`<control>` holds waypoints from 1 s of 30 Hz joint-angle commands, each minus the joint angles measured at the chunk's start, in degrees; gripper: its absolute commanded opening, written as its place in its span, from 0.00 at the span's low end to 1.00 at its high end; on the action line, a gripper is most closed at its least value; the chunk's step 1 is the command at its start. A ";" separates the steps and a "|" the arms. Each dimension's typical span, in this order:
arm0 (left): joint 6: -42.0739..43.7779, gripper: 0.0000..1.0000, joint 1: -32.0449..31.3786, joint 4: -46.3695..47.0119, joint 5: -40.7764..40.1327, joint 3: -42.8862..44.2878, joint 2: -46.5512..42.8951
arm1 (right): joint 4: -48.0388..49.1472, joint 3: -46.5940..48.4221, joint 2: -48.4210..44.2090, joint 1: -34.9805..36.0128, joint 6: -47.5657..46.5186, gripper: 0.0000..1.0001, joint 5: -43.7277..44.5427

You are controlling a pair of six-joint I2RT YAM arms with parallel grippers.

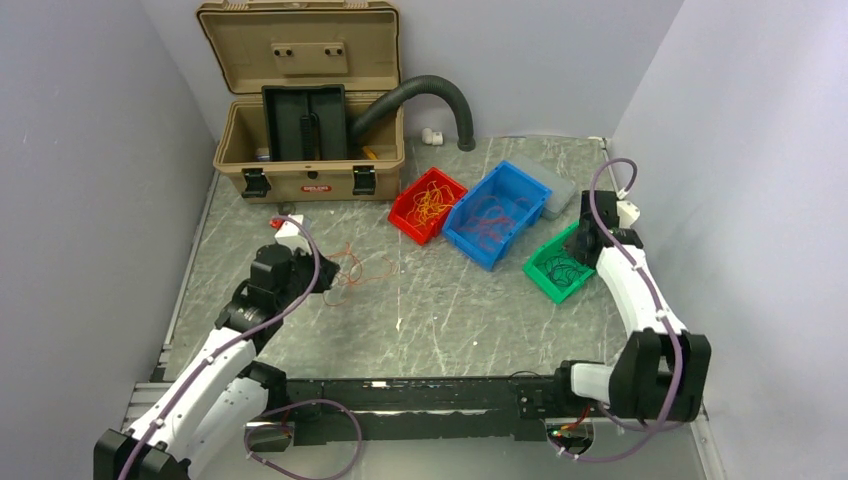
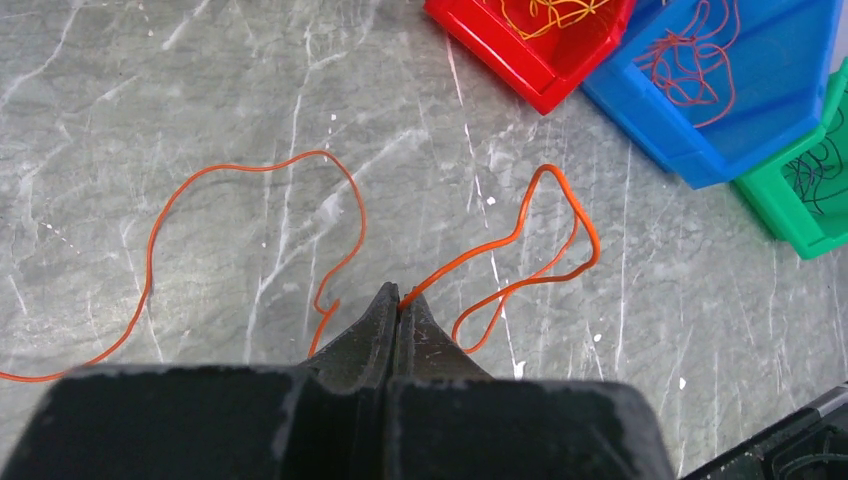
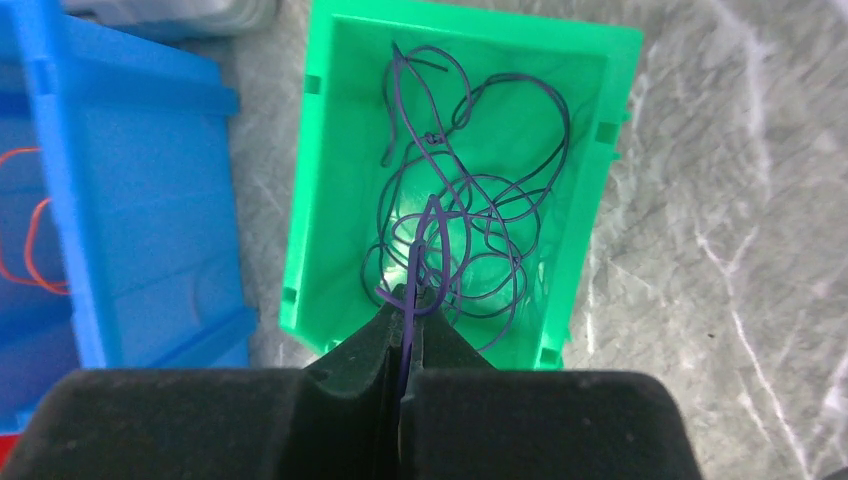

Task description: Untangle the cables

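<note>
Two thin orange wires lie on the grey table. My left gripper point(image 2: 402, 296) is shut on the end of the right one point(image 2: 560, 215), which loops away to the right; the other orange wire point(image 2: 250, 168) lies loose to the left. They also show in the top view point(image 1: 355, 268) beside my left gripper point(image 1: 322, 282). My right gripper point(image 3: 412, 295) is shut on a dark purple-black wire point(image 3: 432, 215) and holds it over the green bin point(image 3: 320, 190), which holds a tangle of dark wires point(image 3: 480, 200). The right gripper shows in the top view point(image 1: 578, 245) at the green bin point(image 1: 548, 281).
A red bin point(image 1: 405, 216) holds orange-yellow wires point(image 1: 432, 200). A blue bin point(image 1: 515, 228) holds red wires point(image 1: 490, 215). A tan open case point(image 1: 300, 110) and a fat black ribbed hose point(image 1: 430, 90) stand at the back. A grey lid point(image 1: 560, 190) lies behind the blue bin.
</note>
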 commanded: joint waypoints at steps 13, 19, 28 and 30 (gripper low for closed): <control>1.28 0.00 -0.29 -4.36 2.58 7.11 -1.32 | 10.97 -2.13 18.34 -5.76 13.94 0.00 2.98; 1.95 0.00 -0.38 -5.22 2.88 8.17 -1.45 | 10.60 -0.04 23.05 -5.77 14.51 0.00 3.33; 3.10 0.00 -0.59 -7.48 4.87 10.85 -0.21 | 1.73 0.66 9.57 -5.56 14.20 0.62 4.10; 3.05 0.00 -0.81 -7.27 5.75 11.54 0.46 | 0.84 0.18 5.76 -5.40 12.61 0.76 3.87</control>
